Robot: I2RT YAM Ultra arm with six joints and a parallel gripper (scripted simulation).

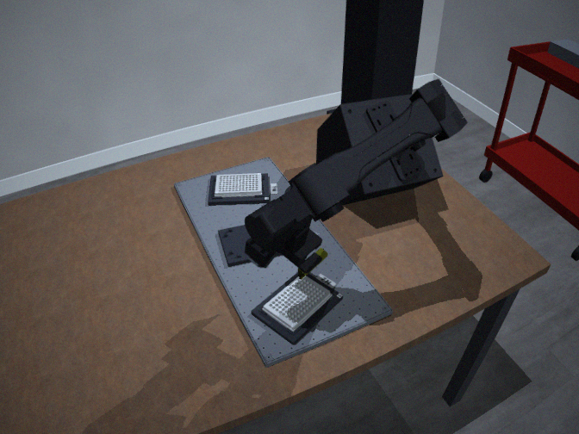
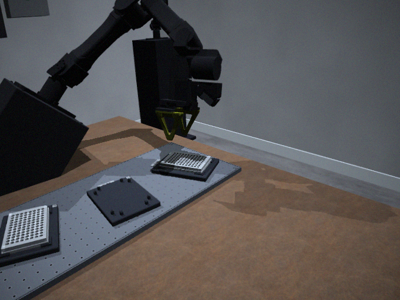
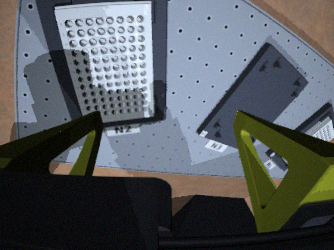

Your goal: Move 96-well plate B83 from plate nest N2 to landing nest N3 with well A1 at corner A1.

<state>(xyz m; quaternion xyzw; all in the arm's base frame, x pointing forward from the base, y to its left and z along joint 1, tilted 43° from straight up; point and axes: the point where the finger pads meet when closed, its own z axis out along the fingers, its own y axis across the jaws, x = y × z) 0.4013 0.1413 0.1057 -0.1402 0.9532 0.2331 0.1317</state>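
Gripper (image 2: 177, 126) hung spread wide, nothing between its yellow fingers, above the deck's near-edge end. I saw plate B83 (image 1: 297, 302) directly below, seated on nest N2 (image 1: 277, 325), label readable in the wrist view. Empty landing nest N3 (image 2: 123, 200) lay mid-deck. Plate B38 (image 1: 238, 184) sat on N1 (image 1: 212, 197) toward the table's far edge.

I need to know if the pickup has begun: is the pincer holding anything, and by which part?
Nothing is held. The pincer hangs open above the plate on nest N2, touching neither.
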